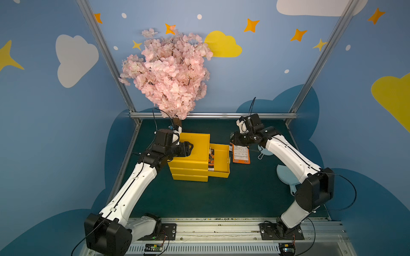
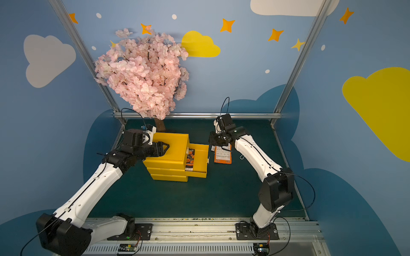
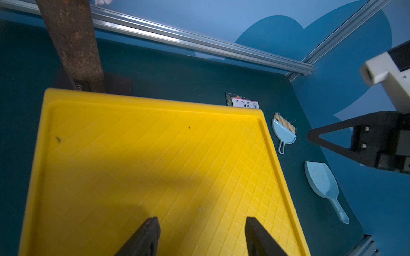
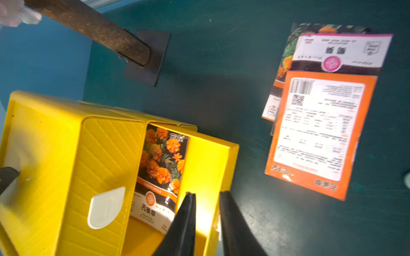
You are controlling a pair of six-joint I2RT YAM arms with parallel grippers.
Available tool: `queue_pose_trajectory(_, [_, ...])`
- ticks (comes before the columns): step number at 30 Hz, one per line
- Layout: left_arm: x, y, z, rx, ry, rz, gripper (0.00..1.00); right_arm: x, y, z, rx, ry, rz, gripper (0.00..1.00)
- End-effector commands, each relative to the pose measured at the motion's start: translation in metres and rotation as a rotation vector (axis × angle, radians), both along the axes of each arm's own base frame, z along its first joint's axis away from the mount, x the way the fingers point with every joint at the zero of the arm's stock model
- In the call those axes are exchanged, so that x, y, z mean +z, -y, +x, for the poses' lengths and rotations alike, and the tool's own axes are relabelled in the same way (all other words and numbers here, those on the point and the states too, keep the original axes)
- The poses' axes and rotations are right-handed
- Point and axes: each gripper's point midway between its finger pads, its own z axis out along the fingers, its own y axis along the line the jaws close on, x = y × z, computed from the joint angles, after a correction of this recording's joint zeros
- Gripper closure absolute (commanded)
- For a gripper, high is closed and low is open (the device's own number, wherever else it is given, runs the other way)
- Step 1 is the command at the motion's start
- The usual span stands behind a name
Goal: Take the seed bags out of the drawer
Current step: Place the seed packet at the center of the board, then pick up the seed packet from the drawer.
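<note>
1. One seed bag (image 4: 162, 168), flower side up, is seen lying in the open drawer (image 4: 206, 164) of the yellow cabinet (image 3: 155, 155).
2. Two more seed bags (image 4: 319, 133) are laid overlapping on the table (image 4: 221, 66) near the drawer, the upper one label side up.
3. The right gripper (image 4: 207, 192) is held narrowly parted and empty, near the drawer's outer wall, touching no bag.
4. The left gripper (image 3: 200, 219) is spread wide over the cabinet top, with nothing held.
</note>
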Motion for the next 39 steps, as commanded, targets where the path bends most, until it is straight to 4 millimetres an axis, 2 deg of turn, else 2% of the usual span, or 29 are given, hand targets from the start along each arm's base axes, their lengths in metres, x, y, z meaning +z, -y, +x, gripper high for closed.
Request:
queue_pose_trajectory(1, [-0.075,-0.012,-0.047,0.016,-0.326,0.075,0.33,-0.002,-0.024,-0.011,0.018,-0.033,0.068,0.77])
queue_pose_trajectory(9, [-0.073,-0.014,-0.049,0.014,-0.317,0.08,0.33,-0.04,-0.066,-0.028,0.08,-0.114,0.045,0.78])
queue_pose_trajectory(15, [-0.075,-0.013,-0.049,0.012,-0.318,0.075,0.33,-0.062,-0.087,-0.034,0.102,-0.151,0.023,0.75])
queue_pose_trajectory(22, [-0.078,-0.012,-0.049,0.008,-0.325,0.076,0.33,-0.087,-0.091,-0.036,0.085,-0.184,-0.022,0.72])
queue_pose_trajectory(31, [-0.082,-0.012,-0.049,0.006,-0.33,0.078,0.33,-0.104,-0.087,-0.033,0.062,-0.195,-0.068,0.69])
queue_pose_trajectory(39, [-0.084,-0.013,-0.049,0.008,-0.336,0.083,0.33,-0.115,-0.094,-0.029,0.06,-0.215,-0.061,0.69])
